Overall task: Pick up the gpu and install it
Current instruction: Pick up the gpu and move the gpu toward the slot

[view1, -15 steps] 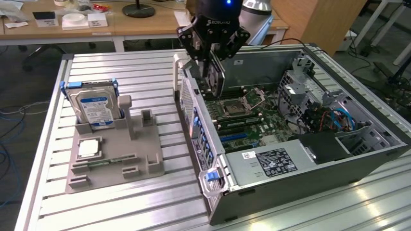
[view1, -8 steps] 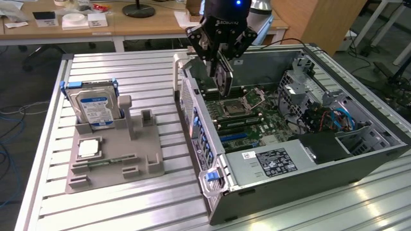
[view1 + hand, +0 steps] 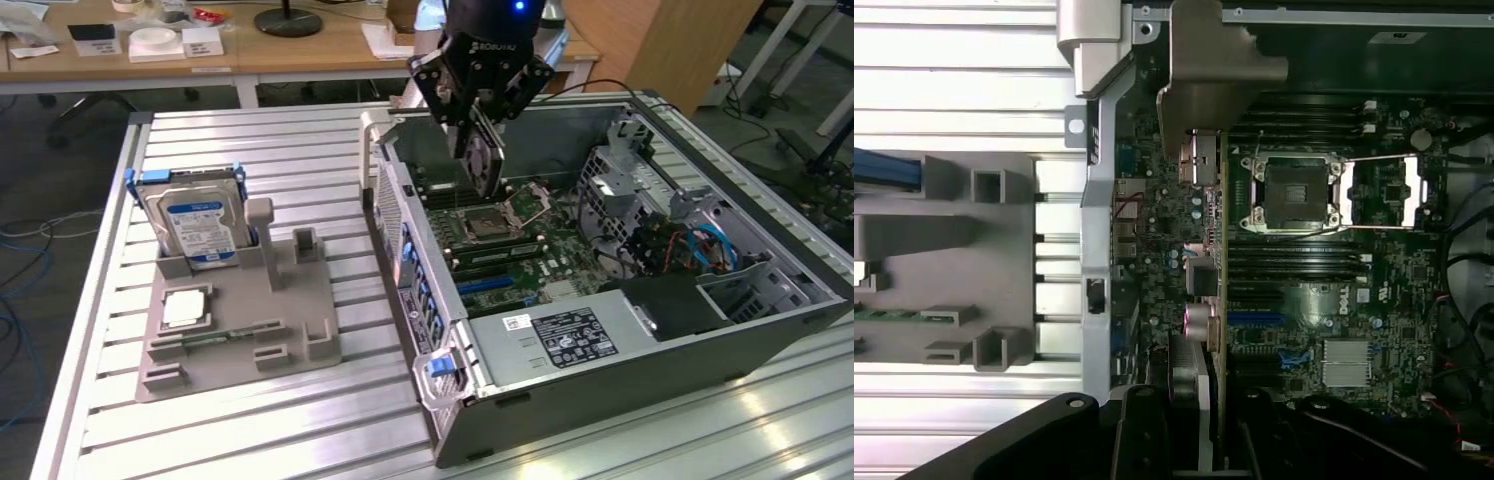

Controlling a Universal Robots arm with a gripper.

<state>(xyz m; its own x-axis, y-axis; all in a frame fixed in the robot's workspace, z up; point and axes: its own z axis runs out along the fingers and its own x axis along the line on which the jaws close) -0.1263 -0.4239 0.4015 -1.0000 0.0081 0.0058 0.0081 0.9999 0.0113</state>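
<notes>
While the slatted metal desk (image 3: 267,140) ran across the whole exterior frame, the open computer case (image 3: 667,370) lay on its side over the right half, with its motherboard (image 3: 521,240) facing up. To the left of the case, in the lower left of the frame, sat a grey holder (image 3: 300,330). A silver hard drive (image 3: 198,222) with a blue-and-white label stood upright in its far slot, and a square silver chip (image 3: 183,308) lay flat nearer the front.

In the upper middle of the frame, the hand (image 3: 474,125) was clenched on the gpu (image 3: 483,170). The card hung on edge below the fingers, over the motherboard and just above the processor socket (image 3: 487,218) in the picture — whether it touched the board could not be told.

In the wrist view the card appeared edge-on, gripped between the two dark fingers (image 3: 1144,440), with its grey metal bracket (image 3: 1209,70) at the end away from them.
</notes>
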